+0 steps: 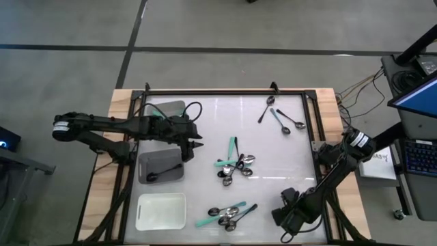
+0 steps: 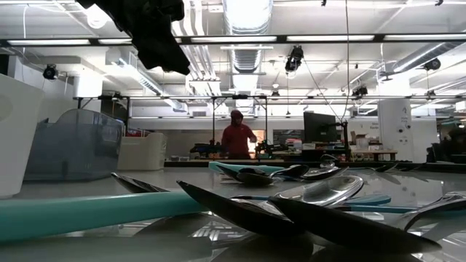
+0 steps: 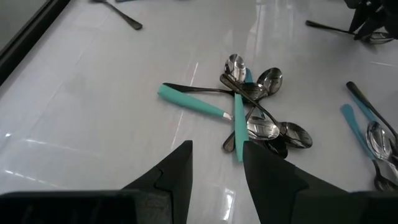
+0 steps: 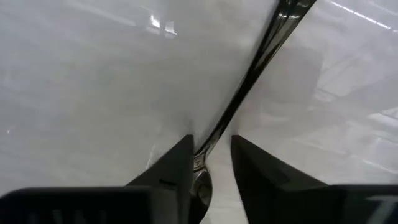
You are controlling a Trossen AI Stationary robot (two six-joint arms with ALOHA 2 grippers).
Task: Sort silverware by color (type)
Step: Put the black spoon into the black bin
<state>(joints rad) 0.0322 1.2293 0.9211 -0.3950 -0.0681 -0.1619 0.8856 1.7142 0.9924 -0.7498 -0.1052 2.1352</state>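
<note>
Right gripper [image 4: 210,163] straddles a black spoon handle [image 4: 249,81], not yet clamped; one spoon [image 1: 162,173] lies in the grey tray [image 1: 147,164], piles [image 1: 235,166] remain.

My left gripper [image 3: 216,163] hangs part open beside a tangled spoon pile [image 3: 249,112] (teal and dark handles crossing) on the white table [image 3: 93,112].

- Worktop [image 1: 205,123]: two trays at 8 o'clock, one tray [image 1: 161,166] nearer centre, other tray [image 1: 160,211] just beside it toward 6.
- One spoon [image 1: 158,175] in nearer tray.
- Centre: spoon pile [image 1: 235,164].
- 6 o'clock: second pile [image 1: 229,214].
- 1 o'clock: three spoons [image 1: 281,117].
- Left gripper [image 1: 196,148] between trays and centre pile; right gripper [image 1: 285,217] at 5 o'clock.
</note>
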